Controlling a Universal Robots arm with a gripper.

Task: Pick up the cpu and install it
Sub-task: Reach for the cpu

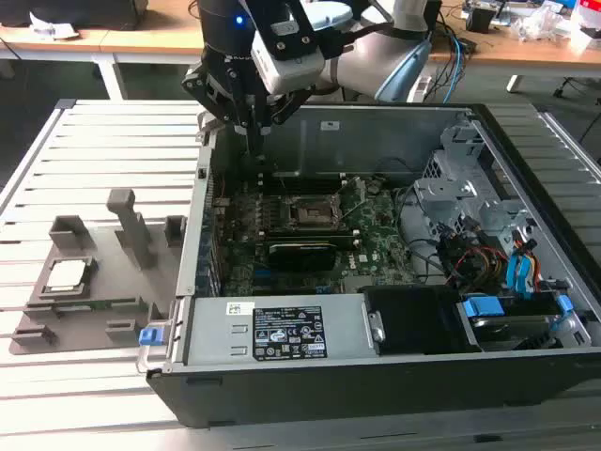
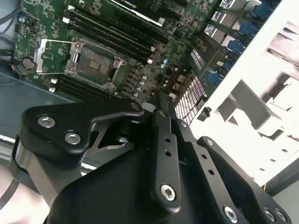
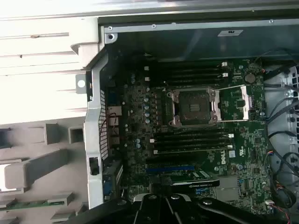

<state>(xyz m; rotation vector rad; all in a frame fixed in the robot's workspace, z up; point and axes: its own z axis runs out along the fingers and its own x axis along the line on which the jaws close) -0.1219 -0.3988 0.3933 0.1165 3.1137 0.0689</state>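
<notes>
Exterior view: the cpu sits on a grey tray outside the computer case, on the exterior view's left. The case bears a white printed label. The gripper hangs over the case's far edge.
Second wrist view: jaws pressed together, empty.
First wrist view: the socket inside the case lies open.

At the exterior view's left, the cpu has a silvery metal top and sits in a matt grey plastic tray. The computer case is dull grey sheet metal; the motherboard green, faintly glossy. The gripper is matt black with shiny screws.
</notes>
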